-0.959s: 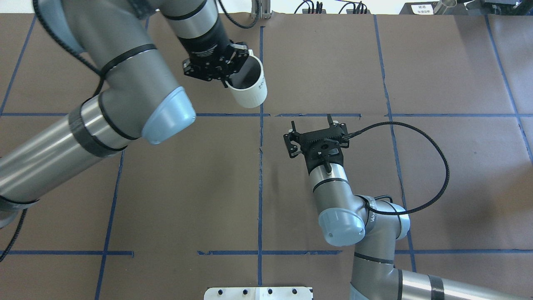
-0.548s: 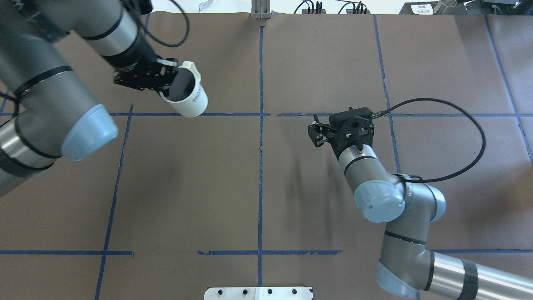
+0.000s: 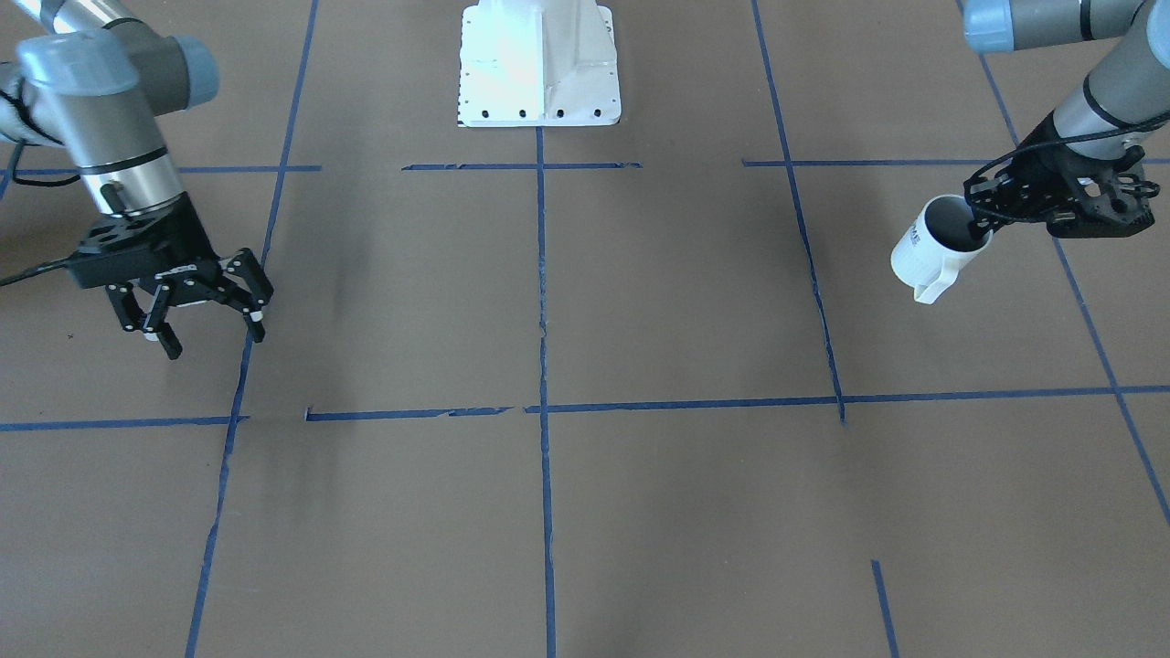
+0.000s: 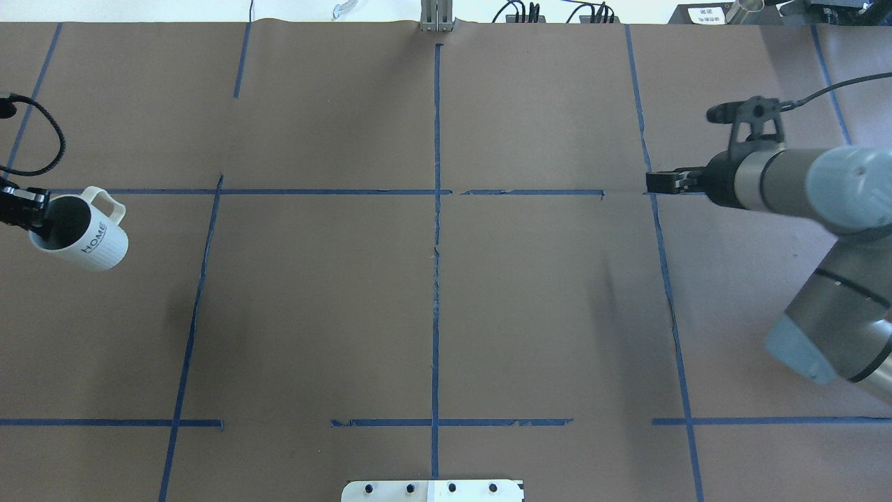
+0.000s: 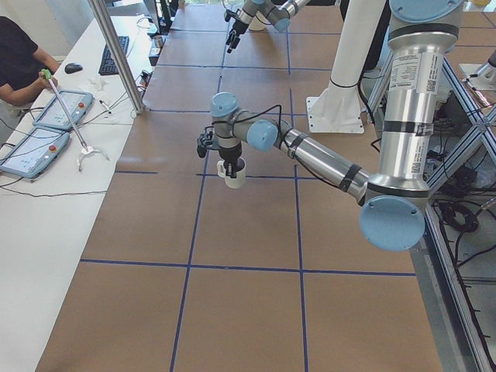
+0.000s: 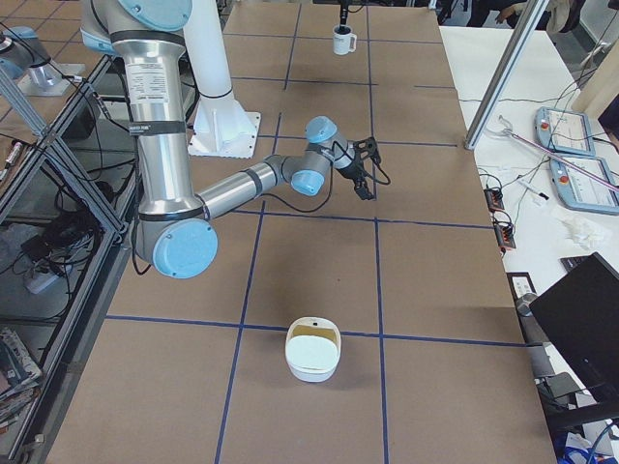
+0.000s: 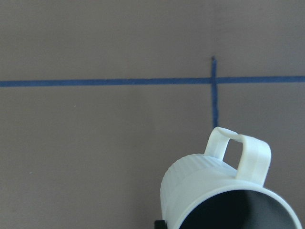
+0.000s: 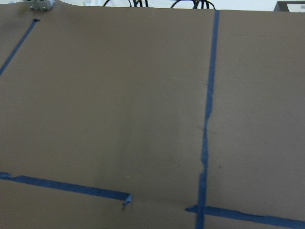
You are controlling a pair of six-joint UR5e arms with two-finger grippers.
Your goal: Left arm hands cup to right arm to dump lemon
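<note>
My left gripper point(image 3: 985, 228) is shut on the rim of the white cup point(image 3: 937, 249) and holds it, slightly tilted, above the table. In the overhead view the cup point(image 4: 82, 236) is at the far left edge, its HOME lettering showing, and the left gripper point(image 4: 28, 213) is mostly cut off. The cup also shows in the left wrist view point(image 7: 224, 191). Its inside is dark and no lemon shows. My right gripper point(image 3: 215, 336) is open and empty, far off at the table's other side; in the overhead view it point(image 4: 658, 183) points left.
The white robot base plate point(image 3: 539, 64) stands at the table's middle edge. A white bowl point(image 6: 312, 350) sits on the table near the right end. Blue tape lines grid the brown surface. An operators' bench with tablets point(image 5: 46, 116) runs along the far side.
My left arm has swung far to the left with the cup in its grip. My right arm has swung out to the right. The two grippers are much farther apart.
</note>
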